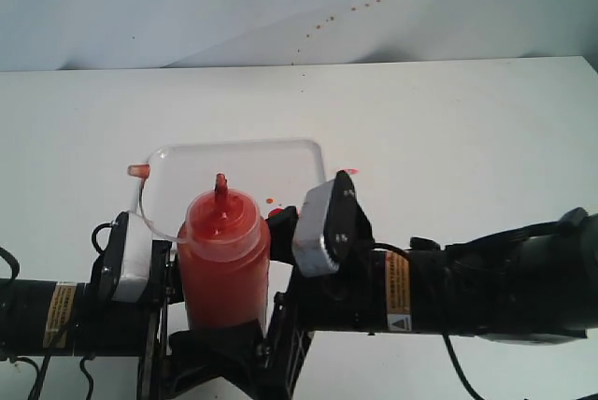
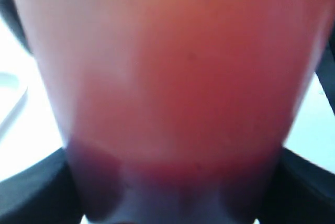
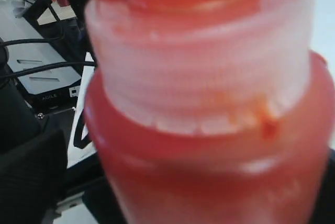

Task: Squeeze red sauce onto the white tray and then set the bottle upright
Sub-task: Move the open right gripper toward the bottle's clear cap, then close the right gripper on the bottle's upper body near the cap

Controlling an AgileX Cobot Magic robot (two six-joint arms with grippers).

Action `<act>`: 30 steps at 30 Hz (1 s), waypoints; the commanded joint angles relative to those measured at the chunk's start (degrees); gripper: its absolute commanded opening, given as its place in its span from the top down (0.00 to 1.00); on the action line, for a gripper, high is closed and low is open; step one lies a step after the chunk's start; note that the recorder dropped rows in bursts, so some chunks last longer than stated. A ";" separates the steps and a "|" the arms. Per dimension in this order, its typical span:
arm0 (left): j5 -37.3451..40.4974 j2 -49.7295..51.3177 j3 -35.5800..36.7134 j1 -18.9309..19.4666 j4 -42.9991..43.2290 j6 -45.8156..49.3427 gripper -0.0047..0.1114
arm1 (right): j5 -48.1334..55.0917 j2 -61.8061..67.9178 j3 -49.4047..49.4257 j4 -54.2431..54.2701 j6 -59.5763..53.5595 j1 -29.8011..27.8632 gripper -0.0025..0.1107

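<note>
**At the near edge of the tabletop: bottle upright, gripped low**

Near the front of the tabletop (image 1: 448,129), just this side of the tray (image 1: 243,168), the bottle (image 1: 222,264) stands upright with its nozzle (image 1: 220,185) pointing up. Its open cap (image 1: 138,170) hangs on a thin tether out to the left. A couple of small red sauce (image 1: 269,201) drops lie on the tray's near right part. The arms hide the bottle's base, so I cannot tell whether it rests on the tabletop.

The left end effector (image 2: 167,182) is closed partway on the bottle's lower body. In the left wrist view its dark fingers (image 2: 36,192) press in from both sides, low down where the sauce looks darkest. The right end effector (image 1: 273,232) stands wide open at the bottle's shoulder and appears to hold nothing. In the right wrist view both of its fingers (image 3: 31,182) show, one at each side of the bottle.

The bottle is soft, thin-walled plastic and looks well filled, so it is likely bottom-heavy and will give under pressure. With the cap off, any extra squeeze could push sauce out of the nozzle. A low, gentle hold on the body suits it best. The smooth wall may be slick if sauce has run down it.

There is little room at the near edge, since both arms crowd the bottle from left and right. The tray's low rim lies just beyond, and the far and right parts of the tabletop give open room to draw back.
</note>
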 commanded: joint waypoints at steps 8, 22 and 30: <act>-3.56 -0.90 0.03 0.16 -1.15 -0.01 0.96 | 7.34 0.34 -3.77 3.73 -0.91 4.21 0.06; -3.56 -0.90 0.03 0.16 -1.15 -0.01 0.96 | 8.98 0.34 -3.77 4.59 -2.40 4.21 0.91; -3.56 -0.90 0.03 0.16 -1.14 -0.12 0.96 | 8.98 0.34 -3.77 4.59 -2.40 4.21 0.98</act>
